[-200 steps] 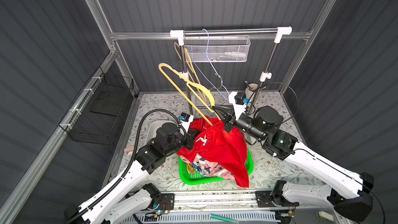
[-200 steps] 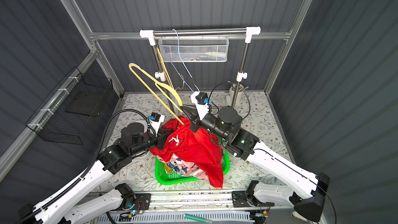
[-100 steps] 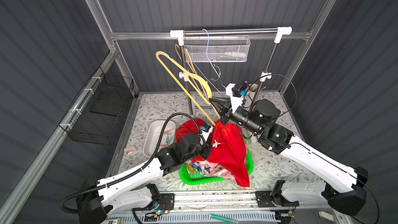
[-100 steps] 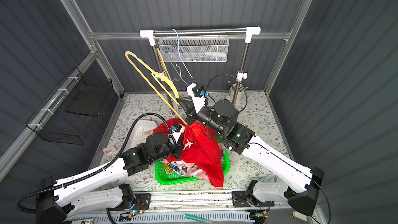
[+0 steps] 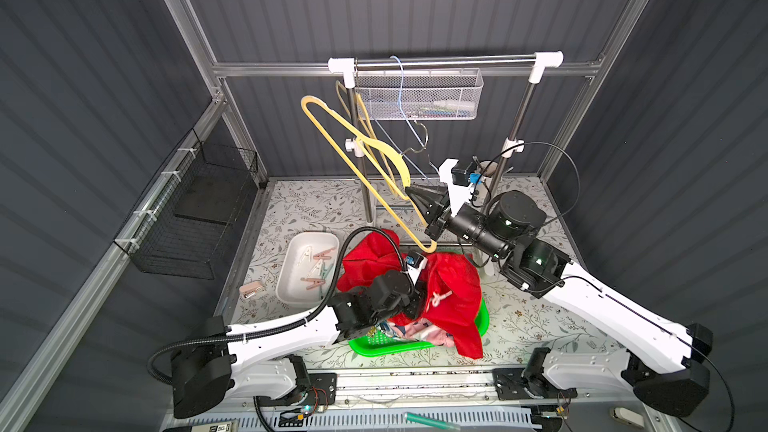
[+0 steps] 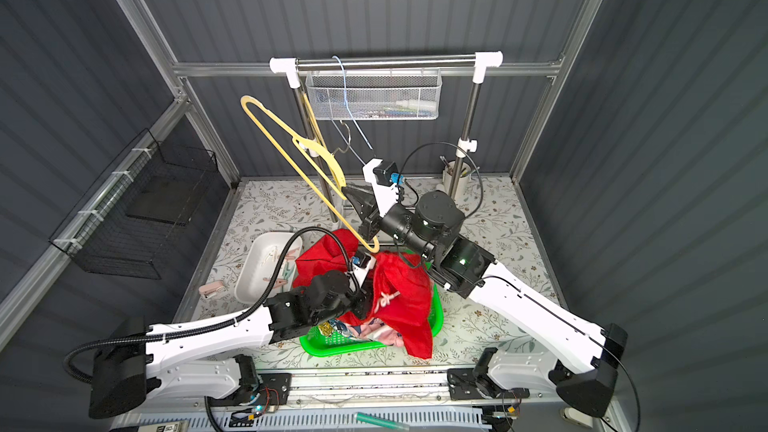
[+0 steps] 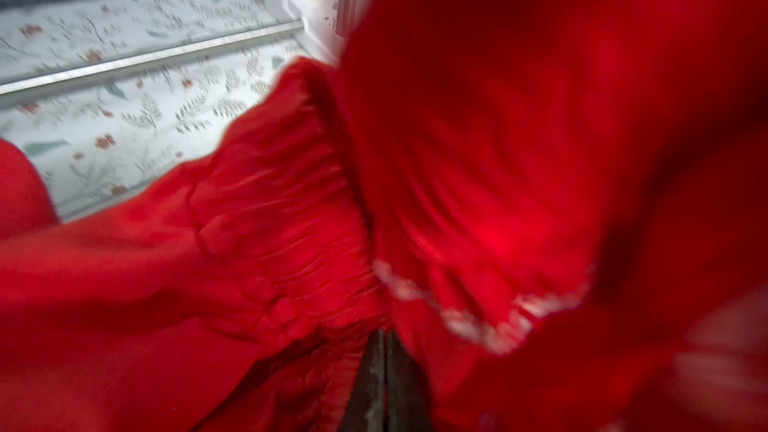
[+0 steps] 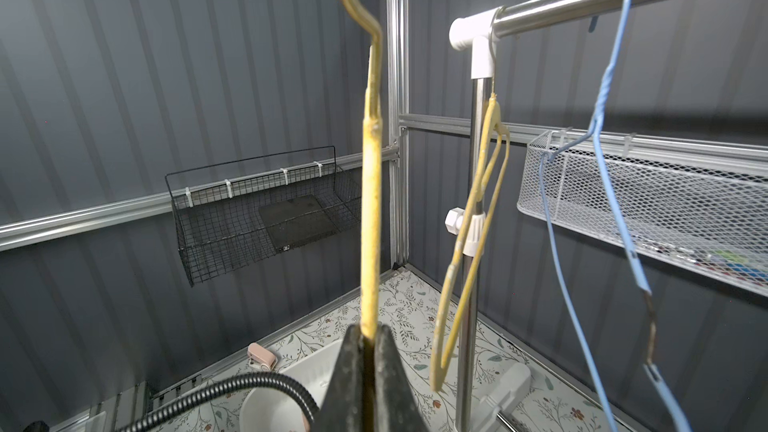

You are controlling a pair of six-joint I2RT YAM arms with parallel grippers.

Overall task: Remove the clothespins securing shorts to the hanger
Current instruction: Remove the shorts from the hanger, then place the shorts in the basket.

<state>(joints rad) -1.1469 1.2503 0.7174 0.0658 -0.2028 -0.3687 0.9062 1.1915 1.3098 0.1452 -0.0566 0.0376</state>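
the right claw (image 8: 368, 344) is up off the surface (image 5: 519, 317), its jaws pressed onto the thin bar of a yellow hanger (image 8: 370, 209), pinching it from both sides. in both top views that hanger slants away from the claw with its bars bare. one looped end is high, near the rail (image 5: 457, 62), and the other is low, just above the red shorts (image 5: 457, 297). whether it touches the cloth cannot be told.

the red shorts lie heaped over the green basket (image 5: 386, 347) and under the front of the left arm, one leg hanging past the basket's near rim. the left claw (image 7: 381, 336) is buried in them. its jaws are pressed together and the gathered waistband folds run right to the tips, so it seems to be pinching the red cloth, though the wrist view is blurred. the white drawstring (image 7: 457, 320) lies just beside the tips.

under the red pair, pink printed shorts (image 5: 419, 332) sit in the basket.

the clothespins (image 5: 318, 268), pink and white, lie loose in a white tray (image 5: 291, 290) on the surface. they are beside the left arm, apart from the left claw and well apart from the right claw.
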